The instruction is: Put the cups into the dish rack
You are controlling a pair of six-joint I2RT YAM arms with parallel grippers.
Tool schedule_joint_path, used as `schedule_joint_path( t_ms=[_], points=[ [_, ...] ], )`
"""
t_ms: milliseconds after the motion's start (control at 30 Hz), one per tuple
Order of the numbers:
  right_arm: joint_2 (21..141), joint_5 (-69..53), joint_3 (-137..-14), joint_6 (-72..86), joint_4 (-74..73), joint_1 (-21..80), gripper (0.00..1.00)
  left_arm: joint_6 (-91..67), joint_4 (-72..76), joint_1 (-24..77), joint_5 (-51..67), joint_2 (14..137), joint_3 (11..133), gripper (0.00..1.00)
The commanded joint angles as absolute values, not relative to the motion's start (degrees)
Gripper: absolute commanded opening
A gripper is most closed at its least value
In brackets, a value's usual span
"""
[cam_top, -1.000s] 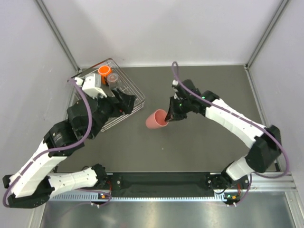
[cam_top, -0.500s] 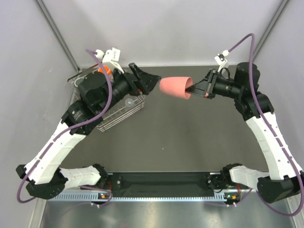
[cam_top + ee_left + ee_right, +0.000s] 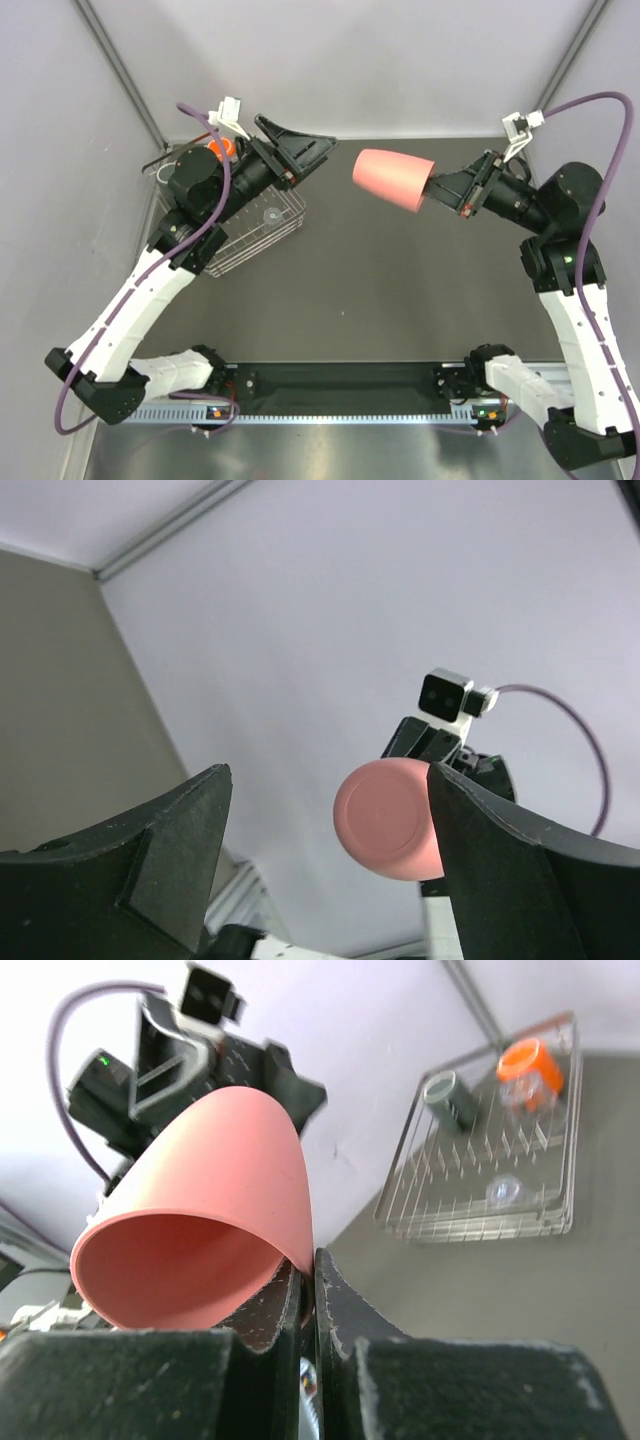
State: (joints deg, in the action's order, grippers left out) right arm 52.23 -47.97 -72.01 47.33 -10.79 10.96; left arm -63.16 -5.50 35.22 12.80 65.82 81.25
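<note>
My right gripper (image 3: pixel 437 190) is shut on the rim of a pink cup (image 3: pixel 392 179) and holds it on its side, high above the table; one finger is inside the rim (image 3: pixel 313 1270). My left gripper (image 3: pixel 320 150) is open and empty, raised and facing the pink cup's base (image 3: pixel 390 820), a short gap away. The wire dish rack (image 3: pixel 255 245) sits at the back left. In the right wrist view the dish rack (image 3: pixel 480 1222) holds the orange mug (image 3: pixel 530 1060), the dark grey cup (image 3: pixel 450 1100) and two clear tumblers (image 3: pixel 503 1190).
The dark table mat (image 3: pixel 400 300) lies below both raised arms. Pale walls and metal corner posts (image 3: pixel 120 70) close in the back and sides. The arm bases stand on the rail (image 3: pixel 340 385) at the near edge.
My right arm raised the pink cup higher and carried it to the right. My left arm rose higher above the table and turned its open gripper towards the cup.
</note>
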Motion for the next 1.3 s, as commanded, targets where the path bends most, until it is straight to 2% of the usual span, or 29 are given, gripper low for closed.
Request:
schedule_joint_path(
  t_ms=[0,233,500,1067,1267],
  points=[
    [52.56,-42.82,-72.24,48.96,1.75,10.72,0.0,-73.82,6.84,35.07,14.42,66.01,79.9,0.83],
    [56.16,-39.91,-74.0,49.13,5.45,13.35,0.0,-77.34,15.55,34.98,12.04,64.86,75.24,0.86],
    [59.06,-36.48,-75.14,47.9,7.65,18.37,0.0,-79.98,18.54,35.07,13.45,66.62,75.41,0.91],
    [60.55,-32.7,-76.9,44.83,6.6,23.38,0.0,-82.18,17.49,36.48,15.29,68.38,75.59,0.9],
    [60.47,-31.82,-75.41,44.21,6.24,24.34,0.0,-83.23,19.77,36.91,16.08,69.08,75.59,0.86]
  ],
)
